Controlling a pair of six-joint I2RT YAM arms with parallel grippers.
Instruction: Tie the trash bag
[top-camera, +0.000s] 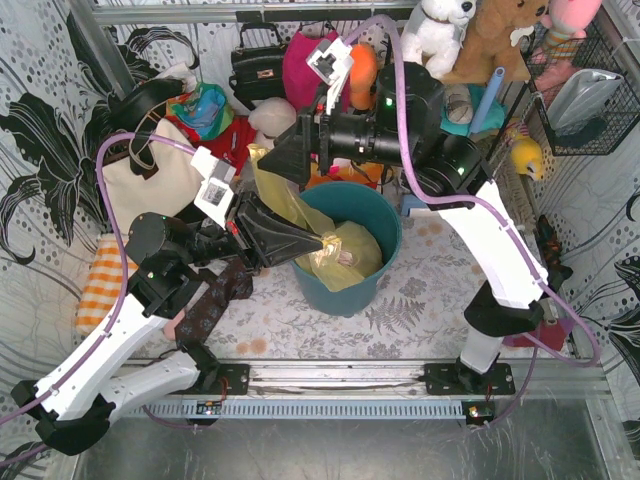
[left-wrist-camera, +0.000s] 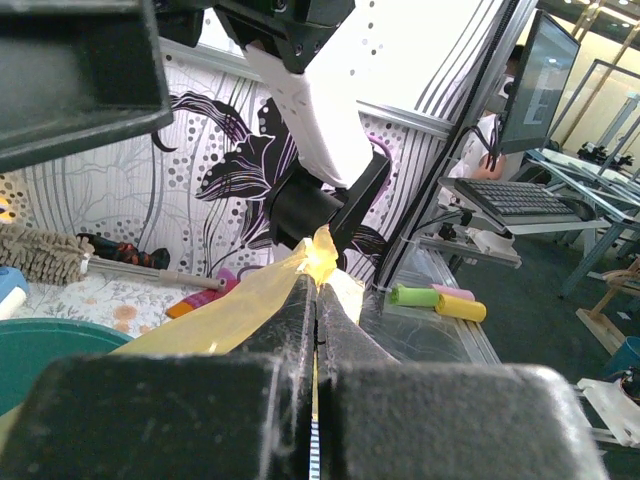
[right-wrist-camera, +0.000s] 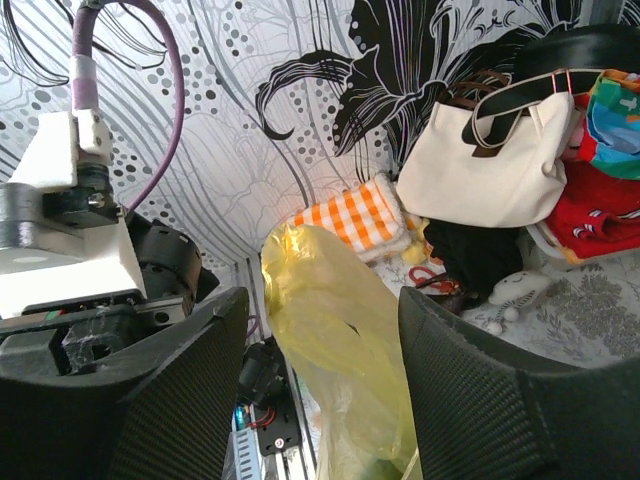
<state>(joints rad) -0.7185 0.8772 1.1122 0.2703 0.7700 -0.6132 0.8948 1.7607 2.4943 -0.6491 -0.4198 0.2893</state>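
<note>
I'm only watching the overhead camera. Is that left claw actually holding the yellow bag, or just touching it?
Observer: Holding it. Its wrist camera shows the left gripper shut, with a fold of the trash bag pinched between its two sides and poking out past the tips.
Operator: And the right claw, up by the bag's other end?
Observer: Not gripping. In its own camera the right gripper stands open, its fingers wide apart, and a strip of the bag shows in the gap between them.
</note>
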